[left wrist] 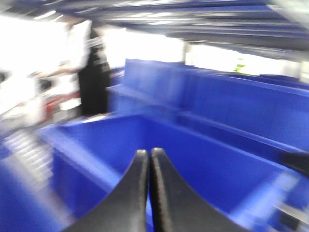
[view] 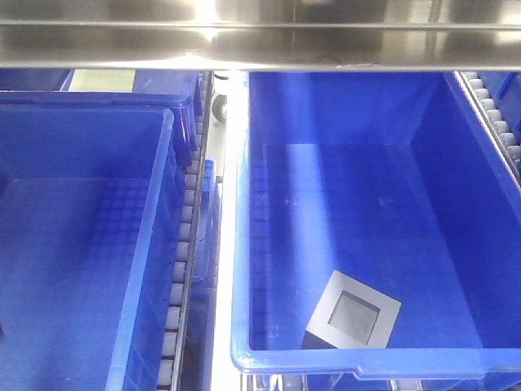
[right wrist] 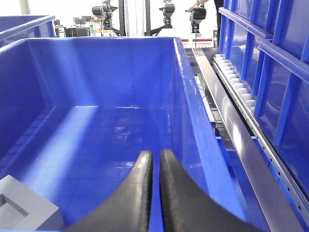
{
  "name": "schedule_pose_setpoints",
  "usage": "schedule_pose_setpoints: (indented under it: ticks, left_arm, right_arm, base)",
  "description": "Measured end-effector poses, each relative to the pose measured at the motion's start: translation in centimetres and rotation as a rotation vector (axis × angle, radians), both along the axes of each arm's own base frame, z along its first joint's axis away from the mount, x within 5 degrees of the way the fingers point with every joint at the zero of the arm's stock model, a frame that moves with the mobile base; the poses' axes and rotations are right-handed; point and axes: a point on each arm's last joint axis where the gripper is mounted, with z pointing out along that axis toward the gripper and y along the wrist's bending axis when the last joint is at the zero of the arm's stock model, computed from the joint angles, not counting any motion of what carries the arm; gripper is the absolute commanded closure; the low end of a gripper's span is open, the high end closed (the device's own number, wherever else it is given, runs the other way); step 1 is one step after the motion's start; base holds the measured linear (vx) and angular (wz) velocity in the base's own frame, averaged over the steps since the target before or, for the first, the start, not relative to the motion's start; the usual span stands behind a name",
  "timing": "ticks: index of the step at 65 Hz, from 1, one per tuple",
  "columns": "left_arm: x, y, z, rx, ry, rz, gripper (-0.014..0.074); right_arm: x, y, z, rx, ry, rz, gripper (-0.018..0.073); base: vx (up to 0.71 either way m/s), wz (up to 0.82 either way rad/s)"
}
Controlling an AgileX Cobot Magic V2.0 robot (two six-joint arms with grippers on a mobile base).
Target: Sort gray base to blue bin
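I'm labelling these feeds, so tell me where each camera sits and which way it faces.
Exterior front-facing: sits high, looks steeply down into the blue bin holding the gray base; only a small tip of the left gripper visible, at the left edge.
Left wrist-mounted: behind the left gripper, jaws nearly touching, looking across blurred blue crates.
Right wrist-mounted: behind the right gripper, jaws nearly touching, looking along the bin's floor; roller track at its right.
Shared: the front and right wrist views both show the gray base inside that bin.
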Motion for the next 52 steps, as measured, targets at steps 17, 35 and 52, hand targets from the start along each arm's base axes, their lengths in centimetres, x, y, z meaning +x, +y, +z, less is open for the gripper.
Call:
schedule_pose_setpoints:
  ticks: [17,35,52]
  left_arm:
    - [-0.34,-0.43,-0.81,0.066,0.061,-0.062,0.0598]
    - [-0.35,-0.43,-0.74,0.065,0.051,-0.061,0.0598]
    - [-0.07,0.0,-0.94,0.117,0.019,0.022,0.0598]
  right_arm:
    - [0.0,0.0,0.0,0.0,0.0,0.0,0.0564]
    - [0.0,0.0,0.0,0.0,0.0,0.0,0.0564]
    - [0.0,0.0,0.0,0.0,0.0,0.0,0.0564]
  base:
    - [0.0,0.0]
    - [0.0,0.0]
    - [0.0,0.0]
